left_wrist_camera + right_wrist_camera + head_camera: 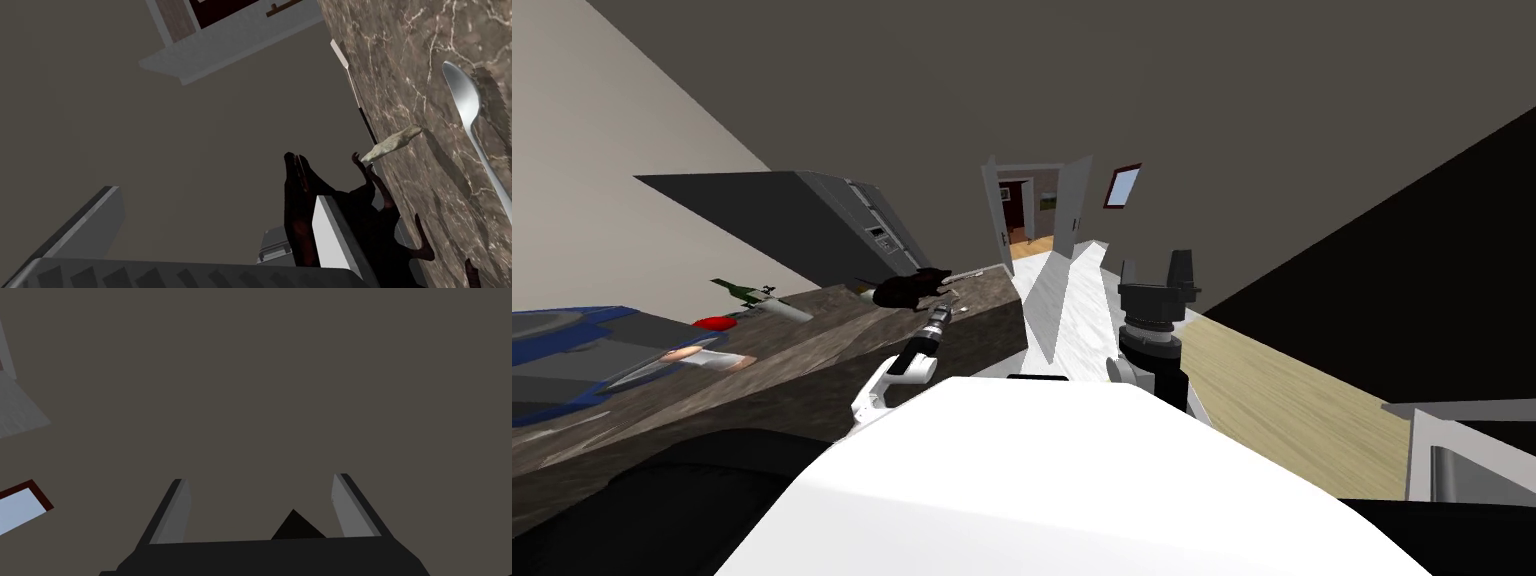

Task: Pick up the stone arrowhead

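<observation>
The stone arrowhead [392, 144] is a pale, rough sliver lying on the dark brown marbled counter [425, 60]. My left gripper [215, 195] is open beside it, off the counter's edge, with nothing between its fingers [332, 235]. A black and dark red clawed figure [360, 220] lies against the right finger, between the gripper and the arrowhead. In the head view my left gripper [944, 300] reaches over the counter's far end next to that dark figure [910, 288]. My right gripper [1158, 262] is raised over the floor, open and empty [261, 478].
A silver spoon [467, 110] and a thin knife-like utensil [352, 85] lie near the arrowhead. Further along the counter [812, 350] are a green object [744, 291], a red object [717, 322] and a blue tray [562, 340]. A grey fridge [842, 225] stands behind.
</observation>
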`<state>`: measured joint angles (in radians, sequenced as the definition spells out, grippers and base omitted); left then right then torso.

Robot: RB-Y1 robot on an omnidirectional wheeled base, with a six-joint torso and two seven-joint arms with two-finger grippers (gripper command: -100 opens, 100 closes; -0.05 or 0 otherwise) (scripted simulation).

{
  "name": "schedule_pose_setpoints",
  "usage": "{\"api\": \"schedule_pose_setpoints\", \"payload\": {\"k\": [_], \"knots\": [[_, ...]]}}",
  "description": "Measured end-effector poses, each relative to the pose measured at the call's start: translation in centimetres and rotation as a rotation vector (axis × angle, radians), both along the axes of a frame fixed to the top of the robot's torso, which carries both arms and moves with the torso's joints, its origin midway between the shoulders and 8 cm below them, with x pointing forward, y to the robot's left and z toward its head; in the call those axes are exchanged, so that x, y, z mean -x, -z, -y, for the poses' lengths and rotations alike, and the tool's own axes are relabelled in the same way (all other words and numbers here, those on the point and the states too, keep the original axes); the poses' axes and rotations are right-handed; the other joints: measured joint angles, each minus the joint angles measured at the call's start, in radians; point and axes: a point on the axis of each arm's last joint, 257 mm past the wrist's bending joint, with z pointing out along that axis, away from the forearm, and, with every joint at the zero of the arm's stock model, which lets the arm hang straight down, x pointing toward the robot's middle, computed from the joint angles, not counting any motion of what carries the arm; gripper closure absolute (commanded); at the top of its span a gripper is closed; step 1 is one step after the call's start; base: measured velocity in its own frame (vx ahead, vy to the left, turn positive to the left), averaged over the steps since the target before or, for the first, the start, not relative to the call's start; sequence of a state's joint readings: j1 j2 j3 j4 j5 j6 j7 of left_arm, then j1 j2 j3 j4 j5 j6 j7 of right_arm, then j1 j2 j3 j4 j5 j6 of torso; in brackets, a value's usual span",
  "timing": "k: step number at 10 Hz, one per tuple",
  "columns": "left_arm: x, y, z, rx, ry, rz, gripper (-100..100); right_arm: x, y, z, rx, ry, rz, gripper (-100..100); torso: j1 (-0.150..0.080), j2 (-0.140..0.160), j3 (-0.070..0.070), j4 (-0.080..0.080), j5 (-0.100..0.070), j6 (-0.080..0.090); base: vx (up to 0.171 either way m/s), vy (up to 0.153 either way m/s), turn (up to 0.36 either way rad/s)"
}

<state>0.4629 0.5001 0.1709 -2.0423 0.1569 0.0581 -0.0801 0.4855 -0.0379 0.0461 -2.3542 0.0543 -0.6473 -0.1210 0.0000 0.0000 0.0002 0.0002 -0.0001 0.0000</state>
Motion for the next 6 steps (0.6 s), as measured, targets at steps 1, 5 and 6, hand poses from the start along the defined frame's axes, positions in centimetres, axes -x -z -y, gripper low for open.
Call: {"api": "schedule_pose_setpoints", "payload": {"k": [1,5,6], "knots": [[-0.1,0.9,-0.6,-0.012,-0.012,-0.030,-100,0.0,0.0,0.0,0.000,0.000,0.000,0,0.001,-0.001,0.000,0.000,0.000,-0.001,0.031,-0.021,-0.155],[1.1,4.8,-5.2,-0.088,-0.075,-0.165,-100,0.0,0.0,0.0,0.000,0.000,0.000,0,0.002,-0.003,-0.002,-0.001,0.001,0.000,0.050,-0.003,-0.182],[1.8,6.3,-7.0,-0.119,-0.100,-0.215,-100,0.0,0.0,0.0,0.000,0.000,0.000,0,0.003,-0.004,-0.002,-0.001,0.001,0.000,0.057,0.018,-0.051]]}}
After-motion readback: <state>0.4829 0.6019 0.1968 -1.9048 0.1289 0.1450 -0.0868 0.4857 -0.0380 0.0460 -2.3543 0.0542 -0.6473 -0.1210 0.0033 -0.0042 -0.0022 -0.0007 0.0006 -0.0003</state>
